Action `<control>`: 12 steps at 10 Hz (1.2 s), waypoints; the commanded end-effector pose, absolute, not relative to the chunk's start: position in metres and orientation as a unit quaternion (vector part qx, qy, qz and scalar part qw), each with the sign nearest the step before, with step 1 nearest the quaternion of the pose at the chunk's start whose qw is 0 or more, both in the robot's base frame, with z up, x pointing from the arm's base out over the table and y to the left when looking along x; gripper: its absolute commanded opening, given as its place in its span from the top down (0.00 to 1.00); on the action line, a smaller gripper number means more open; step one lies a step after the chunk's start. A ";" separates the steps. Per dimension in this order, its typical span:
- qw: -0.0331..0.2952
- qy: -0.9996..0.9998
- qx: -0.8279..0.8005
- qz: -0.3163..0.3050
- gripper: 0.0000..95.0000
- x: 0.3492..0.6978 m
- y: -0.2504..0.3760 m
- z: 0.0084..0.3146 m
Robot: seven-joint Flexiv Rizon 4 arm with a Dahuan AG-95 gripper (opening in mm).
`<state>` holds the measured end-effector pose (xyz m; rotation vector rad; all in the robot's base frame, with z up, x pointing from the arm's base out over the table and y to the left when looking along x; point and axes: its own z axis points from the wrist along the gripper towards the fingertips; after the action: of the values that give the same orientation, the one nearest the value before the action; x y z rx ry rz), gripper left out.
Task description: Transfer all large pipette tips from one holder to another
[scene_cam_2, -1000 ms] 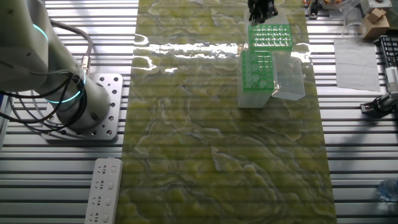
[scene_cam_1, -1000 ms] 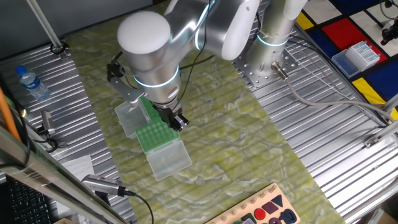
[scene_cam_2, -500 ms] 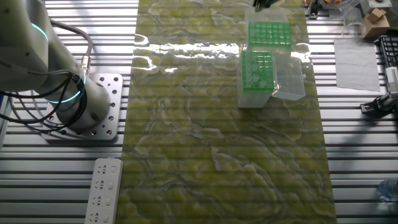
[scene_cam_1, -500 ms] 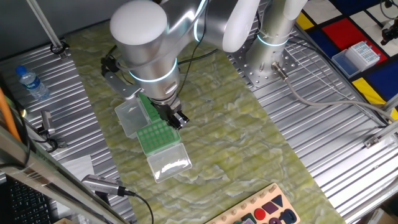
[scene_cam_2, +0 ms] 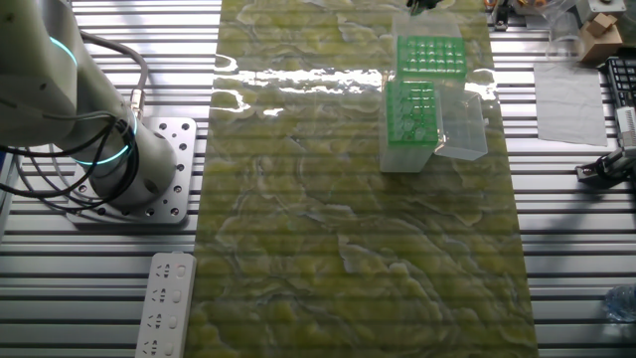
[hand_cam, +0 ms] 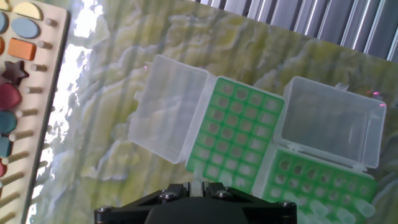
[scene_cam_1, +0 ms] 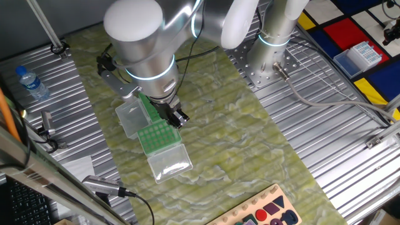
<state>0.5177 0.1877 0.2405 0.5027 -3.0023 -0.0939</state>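
Note:
Two green racks with open clear lids lie side by side on the mat. In the hand view one rack (hand_cam: 239,137) sits just ahead of my gripper (hand_cam: 198,186), the other rack (hand_cam: 314,183) is at the lower right and holds pale large pipette tips (hand_cam: 323,210) in its near rows. My gripper is shut on one whitish tip, pinched upright between the fingers. From the side, the gripper (scene_cam_1: 177,117) hangs above the racks (scene_cam_1: 154,134). In the other fixed view only its fingertips (scene_cam_2: 422,4) show at the top edge, beyond the racks (scene_cam_2: 430,57).
The clear lids (hand_cam: 168,115) (hand_cam: 329,121) flank the racks. A wooden shape-sorting board (hand_cam: 18,93) lies at the mat's edge. A water bottle (scene_cam_1: 31,81), a blue tip box (scene_cam_1: 362,55) and a power strip (scene_cam_2: 164,303) lie off the mat.
The arm has risen from the racks: in the other fixed view the gripper went from over the far rack to almost out of the top edge.

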 end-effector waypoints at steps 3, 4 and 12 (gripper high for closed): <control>0.081 -0.976 0.197 -0.042 1.00 0.540 0.169 0.289; 0.089 -0.975 0.198 -0.045 1.00 0.546 0.167 0.301; 0.114 -0.949 0.293 0.000 1.00 0.562 0.136 0.331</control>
<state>0.5586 0.1392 0.3289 0.8283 -2.8031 -0.0129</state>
